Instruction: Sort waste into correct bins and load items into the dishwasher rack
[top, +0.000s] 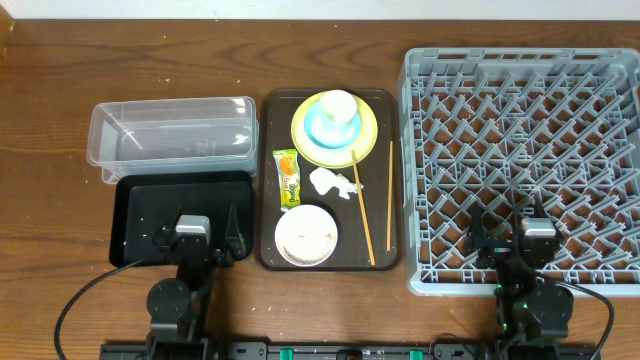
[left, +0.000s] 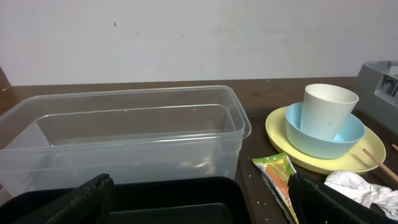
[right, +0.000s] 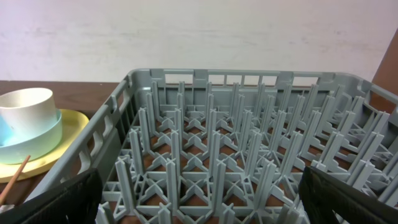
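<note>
— Sorted or loaded yet?
— Nothing. All on tray (top: 380, 215): wrapper (top: 288, 178), tissue (top: 330, 183), plate (top: 303, 142), blue bowl (top: 315, 128), cup (top: 338, 104), white bowl (top: 306, 235), chopsticks (top: 390, 195). Empty rack (top: 520, 130) right of tray, empty tub (top: 170, 130) left. Both jaws open, empty.

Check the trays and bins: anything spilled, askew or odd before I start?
Nothing damaged or tipped. Minor only: the two chopsticks lie apart on the brown tray, one with its tip on the plate rim, and a few white crumbs dot the surface beside the snack wrapper.
</note>
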